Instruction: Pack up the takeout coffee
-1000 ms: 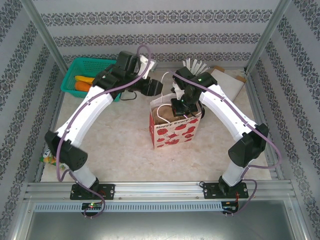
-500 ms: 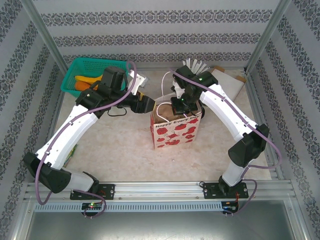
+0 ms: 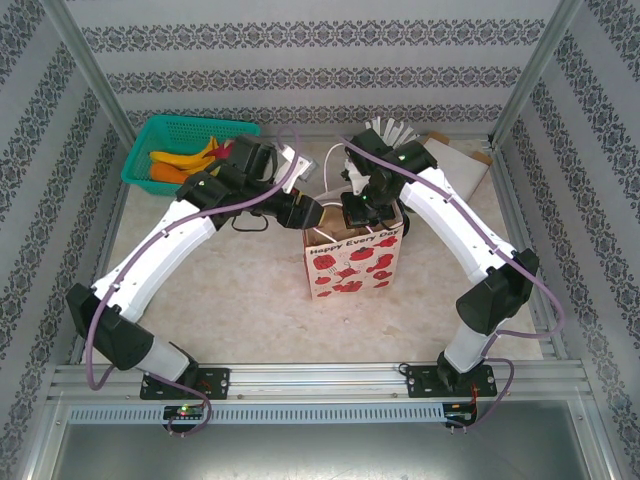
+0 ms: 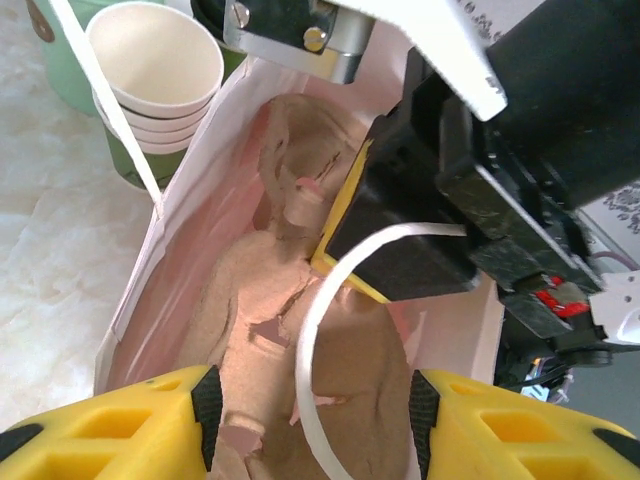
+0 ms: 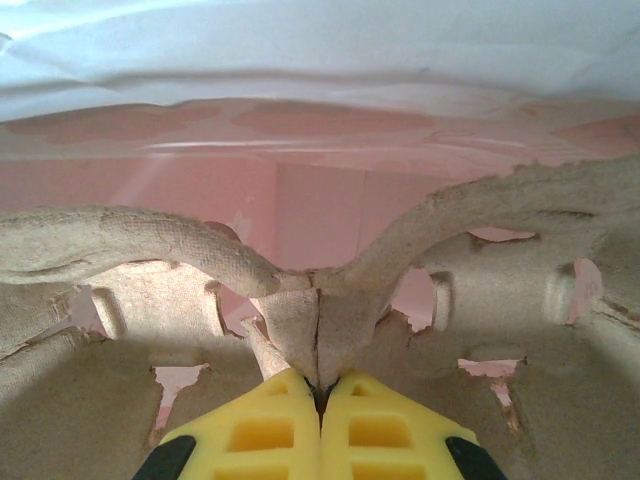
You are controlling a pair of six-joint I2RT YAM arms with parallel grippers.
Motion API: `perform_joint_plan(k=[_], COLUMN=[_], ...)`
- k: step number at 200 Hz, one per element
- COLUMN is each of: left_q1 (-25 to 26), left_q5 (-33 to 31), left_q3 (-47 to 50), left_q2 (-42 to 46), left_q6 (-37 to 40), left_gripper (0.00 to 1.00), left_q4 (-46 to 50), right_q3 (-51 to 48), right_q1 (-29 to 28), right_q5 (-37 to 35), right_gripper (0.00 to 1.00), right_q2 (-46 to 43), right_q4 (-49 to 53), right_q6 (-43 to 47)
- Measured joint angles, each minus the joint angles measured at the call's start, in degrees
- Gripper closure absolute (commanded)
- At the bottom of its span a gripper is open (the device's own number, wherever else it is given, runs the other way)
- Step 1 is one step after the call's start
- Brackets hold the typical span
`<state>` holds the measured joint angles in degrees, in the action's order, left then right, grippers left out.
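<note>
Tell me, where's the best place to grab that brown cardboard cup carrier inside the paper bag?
By the thin upright fin at the centre of the cup carrier, from straight above. It is flat enough to pinch, and the walls of the paper bag block the sides. The right gripper is shut on it there.

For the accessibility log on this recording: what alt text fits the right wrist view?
The right gripper, its yellow fingers shut, pinches the raised middle ridge of a brown pulp cup tray. The tray sits inside a paper bag, whose pink inner walls rise behind it.
</note>
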<state>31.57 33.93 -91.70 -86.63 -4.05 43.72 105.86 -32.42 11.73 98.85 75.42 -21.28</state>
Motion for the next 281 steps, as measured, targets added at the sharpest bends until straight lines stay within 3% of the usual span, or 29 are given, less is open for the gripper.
perform_joint_plan(k=[15,55,89,187,281], left_q1=[0.28,1.05,1.07,3.32,7.5], left_q5=[-0.35,-0.92,-0.61,11.54,12.52], left_q3=[-0.76,-2.23,-0.5,3.37,2.29], left_q2=[-1.01,-2.43,-0.85,6.34,8.24], left_q6=[0.48,2.67,5.4,19.65,21.86], left_gripper=[0.49,0.86,1.0,1.0,0.99], left_q4=[0.57,1.03,0.79,7.15,1.77], right_q3=[0.0,0.0,-0.02,-2.25,-2.89], right_q1=[-0.09,-0.09,-0.09,1.6,-0.22], right_q5=[0.02,0.02,-0.02,3.56,-0.24], right_gripper=[1.0,1.0,1.0,1.0,1.0], right_q2=[0.0,0.0,0.0,-0.11,0.33], right_q4=[0.0,-0.04,-0.28,-3.06,-2.47], right_q6=[-0.17,-0.85,-1.79,-6.27,-7.02])
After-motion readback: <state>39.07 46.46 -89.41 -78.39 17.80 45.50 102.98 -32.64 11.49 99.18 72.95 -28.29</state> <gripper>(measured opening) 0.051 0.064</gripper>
